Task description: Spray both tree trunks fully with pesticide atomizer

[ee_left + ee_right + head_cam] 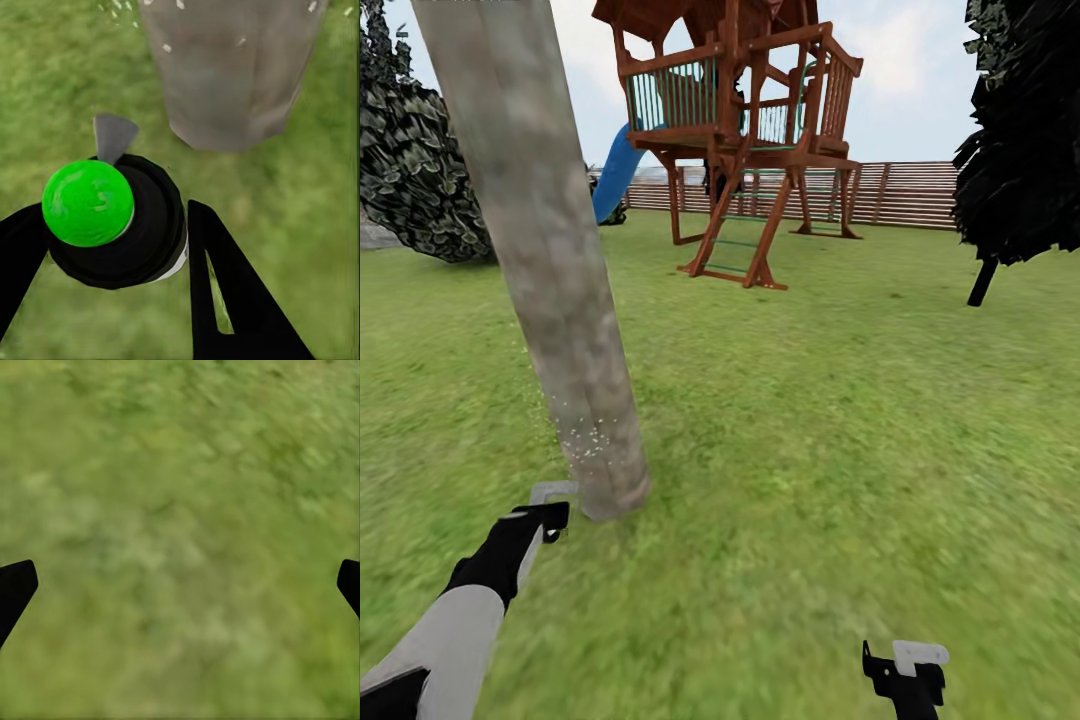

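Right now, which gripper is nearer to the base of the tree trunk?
Left. The left gripper holds the atomizer just beside the tree trunk base. The right gripper hangs open over grass, far off to the trunk's right.

A green lawn (830, 420) covered the ground from the foreground to the far boundary, its grass blurred and mottled close by. A red-brown wooden play tower (740, 130) stood on the lawn in the middle distance, with teal-green railings, a slanted ladder (735, 245) at its front, and a blue slide (615, 175) descending on one side. Behind it ran a brown horizontal-slat fence (905, 193). A dark, near-black tree (1020, 150) rose at one edge of the head view, and a dense leafy bush (415, 170) at the other. The sky (910, 80) was pale blue with soft white cloud, giving even daylight.
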`<state>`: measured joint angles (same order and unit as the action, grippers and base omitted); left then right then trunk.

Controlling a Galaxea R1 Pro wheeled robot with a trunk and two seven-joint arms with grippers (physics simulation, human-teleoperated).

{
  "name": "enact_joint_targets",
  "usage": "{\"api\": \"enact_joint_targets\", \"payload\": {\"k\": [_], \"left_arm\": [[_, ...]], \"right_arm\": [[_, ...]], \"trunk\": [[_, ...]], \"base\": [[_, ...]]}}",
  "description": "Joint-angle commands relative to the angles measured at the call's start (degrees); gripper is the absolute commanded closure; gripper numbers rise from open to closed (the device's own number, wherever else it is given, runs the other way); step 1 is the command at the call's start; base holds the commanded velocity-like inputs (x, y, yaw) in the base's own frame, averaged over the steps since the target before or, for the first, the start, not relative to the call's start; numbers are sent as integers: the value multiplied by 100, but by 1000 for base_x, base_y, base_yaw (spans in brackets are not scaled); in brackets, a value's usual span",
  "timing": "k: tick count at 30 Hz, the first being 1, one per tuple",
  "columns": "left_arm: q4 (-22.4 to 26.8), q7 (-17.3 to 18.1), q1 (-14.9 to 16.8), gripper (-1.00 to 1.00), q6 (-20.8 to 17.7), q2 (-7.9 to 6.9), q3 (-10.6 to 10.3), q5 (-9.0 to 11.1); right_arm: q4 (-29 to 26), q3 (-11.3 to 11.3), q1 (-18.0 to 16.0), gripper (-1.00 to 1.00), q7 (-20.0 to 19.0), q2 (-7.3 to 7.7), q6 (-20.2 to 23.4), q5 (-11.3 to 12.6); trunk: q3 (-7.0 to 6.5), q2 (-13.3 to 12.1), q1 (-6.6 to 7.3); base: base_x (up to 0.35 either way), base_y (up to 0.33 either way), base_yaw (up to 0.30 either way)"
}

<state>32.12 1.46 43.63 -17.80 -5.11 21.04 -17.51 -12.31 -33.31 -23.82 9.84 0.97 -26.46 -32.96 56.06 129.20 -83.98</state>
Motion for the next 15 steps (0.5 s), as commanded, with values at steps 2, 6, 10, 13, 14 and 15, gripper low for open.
{"api": "enact_joint_targets", "payload": {"k": [2, 6, 10, 13, 14, 15], "left_arm": [[108, 49, 106, 100, -18, -33, -7, -1], [851, 419, 154, 100, -86, 26, -36, -17], [1118, 1035, 765, 100, -1152, -35, -38, -42], [1145, 1077, 993, 100, -1406, -119, -46, -57], [1141, 1168, 1032, 100, -1487, -328, -92, -59], [1166, 1536, 1047, 100, -1523, -424, -453, -70]], "right_arm": [[-1, 0, 0, -100, 0, 0, 0, 0], [-3, 0, 0, -100, 0, 0, 0, 0], [-4, 0, 0, -100, 0, 0, 0, 5], [-8, 0, 0, -100, 3, 3, 0, 8], [-9, 0, 0, -100, 1, 7, 0, 9], [-9, 0, 0, -100, 1, 9, -2, 7]], "trunk": [[1, 0, 0], [1, 0, 0], [1, 0, 0], [1, 0, 0], [1, 0, 0], [1, 0, 0]], "base": [[-78, 0, 1], [-112, 0, 0], [-5, 0, 0], [0, 0, 0], [0, 0, 0], [0, 0, 0]]}}
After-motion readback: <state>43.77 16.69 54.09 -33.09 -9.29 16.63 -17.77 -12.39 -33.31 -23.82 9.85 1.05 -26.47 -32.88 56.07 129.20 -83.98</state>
